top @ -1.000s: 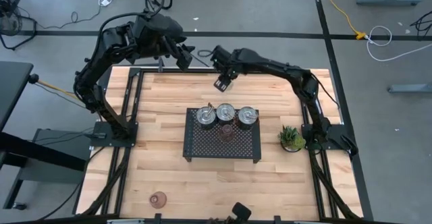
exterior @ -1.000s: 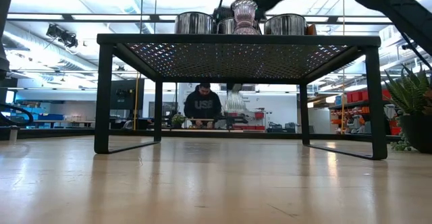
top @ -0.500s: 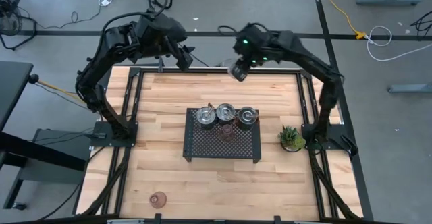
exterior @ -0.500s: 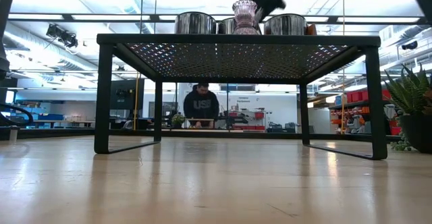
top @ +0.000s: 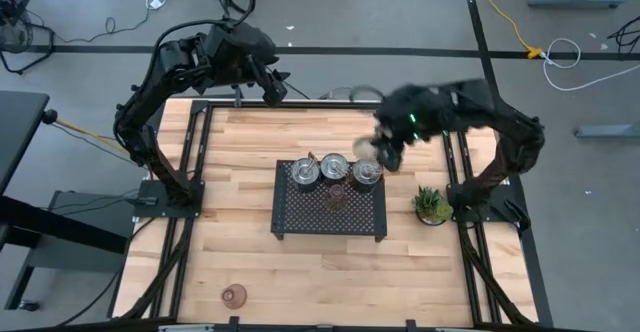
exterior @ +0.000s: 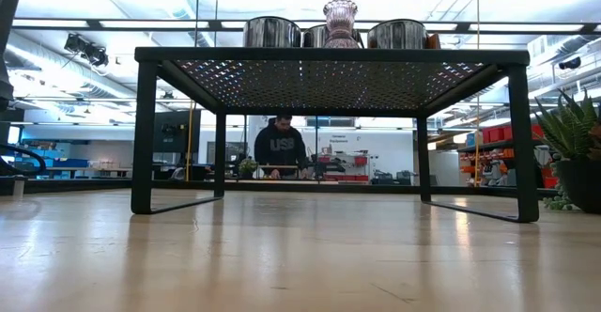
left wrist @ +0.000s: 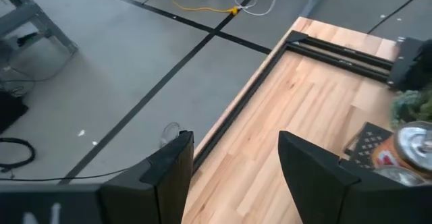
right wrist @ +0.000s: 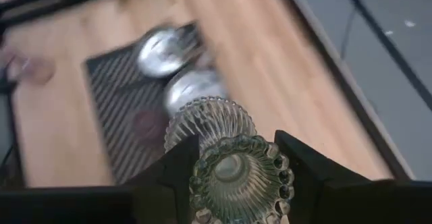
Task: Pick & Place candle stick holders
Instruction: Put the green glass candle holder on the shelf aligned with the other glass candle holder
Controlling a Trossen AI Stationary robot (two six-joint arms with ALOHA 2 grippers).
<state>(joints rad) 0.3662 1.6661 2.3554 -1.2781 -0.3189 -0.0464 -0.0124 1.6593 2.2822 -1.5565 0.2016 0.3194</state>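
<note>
Three silver-lidded cans stand in a row on the black perforated tray (top: 300, 217), with a pink glass candle stick holder in front of them. The low view shows the pink glass (exterior: 340, 21) between the cans. Another pink holder (top: 234, 294) rests on the table near its front left. My right gripper (top: 378, 154) hangs above the tray's far right corner, shut on a ribbed, greenish glass holder (right wrist: 212, 126). My left gripper (top: 277, 87) (left wrist: 236, 160) waits open over the table's far left edge. My right gripper pinches the glass holder between its two fingers (right wrist: 177, 166), at the scalloped round end (right wrist: 236, 173) nearest the wrist. The wider ribbed body reaches out past the fingertips. The fingers slant downward, and the holder is lifted clear of table and tray.
A small spiky green plant (top: 432, 205) stands right of the tray. Bare wood lies in front of the tray and to its left. In the low view a person (exterior: 280, 148) sits far behind the table.
My right gripper has risen from low at the table's far edge and swung toward the right, tipping further down, carrying the glass holder with it. It has left the low view upward. The holder stays shut between the fingers.
</note>
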